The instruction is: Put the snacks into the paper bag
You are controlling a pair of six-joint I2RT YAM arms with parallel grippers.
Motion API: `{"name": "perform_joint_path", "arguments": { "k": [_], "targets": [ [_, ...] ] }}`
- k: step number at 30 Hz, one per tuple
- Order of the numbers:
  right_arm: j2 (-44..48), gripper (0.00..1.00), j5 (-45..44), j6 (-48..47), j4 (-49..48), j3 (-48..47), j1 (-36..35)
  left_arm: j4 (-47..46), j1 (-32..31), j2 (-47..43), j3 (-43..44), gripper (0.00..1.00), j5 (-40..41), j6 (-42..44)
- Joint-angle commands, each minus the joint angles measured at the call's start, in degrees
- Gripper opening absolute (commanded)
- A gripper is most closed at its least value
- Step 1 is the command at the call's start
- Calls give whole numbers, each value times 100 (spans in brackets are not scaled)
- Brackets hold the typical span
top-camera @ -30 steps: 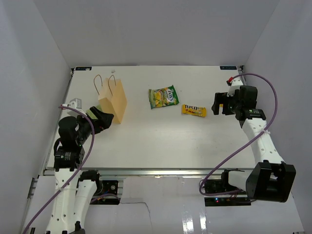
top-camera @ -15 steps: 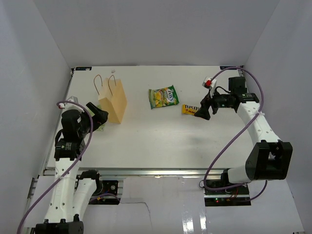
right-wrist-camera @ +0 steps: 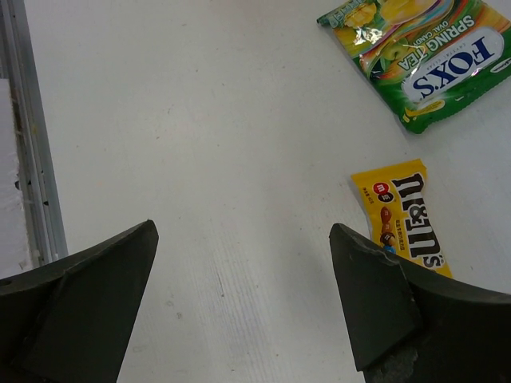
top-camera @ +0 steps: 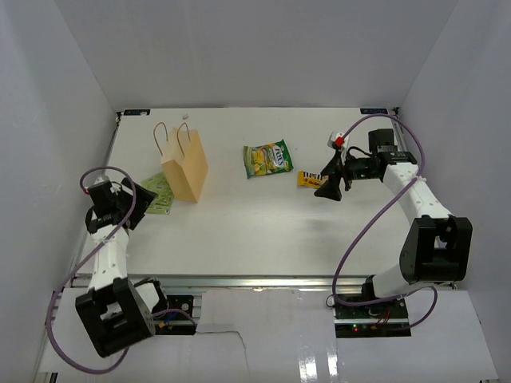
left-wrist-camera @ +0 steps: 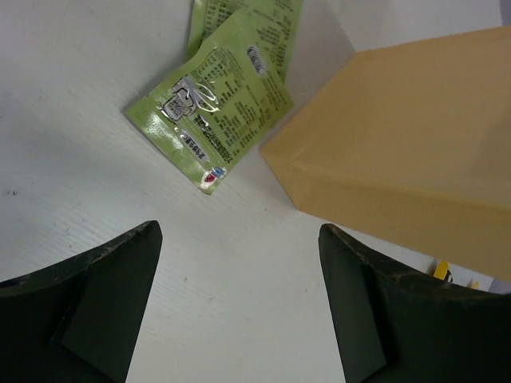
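Note:
The tan paper bag (top-camera: 185,169) stands upright at the left of the table, its handles up; its side (left-wrist-camera: 415,144) fills the upper right of the left wrist view. The green-and-yellow pouch (top-camera: 267,158) lies flat mid-table, label up (right-wrist-camera: 423,56). To its right lies the narrow yellow candy packet (top-camera: 308,178), also flat (right-wrist-camera: 403,219). My right gripper (top-camera: 329,190) hovers open just beside the yellow packet, whose lower end is behind the right finger (right-wrist-camera: 399,319). My left gripper (top-camera: 136,204) is open over bare table (left-wrist-camera: 239,303), left of the bag, holding nothing.
Two flat light-green sachets (top-camera: 160,194) lie against the bag's left foot, printed side up (left-wrist-camera: 211,112). White walls enclose the table on three sides. A metal rail (right-wrist-camera: 32,144) runs along the table's edge.
My left arm has drawn back to the left, away from the bag, uncovering the light-green sachets. My right arm has swung in from the far right to the yellow packet.

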State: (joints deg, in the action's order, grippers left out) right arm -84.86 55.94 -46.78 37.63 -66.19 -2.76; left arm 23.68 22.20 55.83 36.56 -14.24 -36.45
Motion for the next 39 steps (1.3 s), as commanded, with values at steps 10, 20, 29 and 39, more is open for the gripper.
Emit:
{"name": "perform_joint_path", "arguments": {
  "k": [10, 20, 29, 39],
  "targets": [
    [-101, 94, 373, -120, 34, 36, 30, -1042, 162, 3247, 1335, 79, 8, 1006],
    [-241, 94, 426, -50, 34, 10, 101, -804, -242, 4049, 2048, 78, -78, 2386],
    [-180, 94, 409, 29, 43, 27, 127, -461, -523, 4586, 2251, 98, -203, 2959],
    [-127, 94, 391, 55, 34, 72, 189, -505, -532, 4480, 2005, 79, -70, 2836]
  ]
}}
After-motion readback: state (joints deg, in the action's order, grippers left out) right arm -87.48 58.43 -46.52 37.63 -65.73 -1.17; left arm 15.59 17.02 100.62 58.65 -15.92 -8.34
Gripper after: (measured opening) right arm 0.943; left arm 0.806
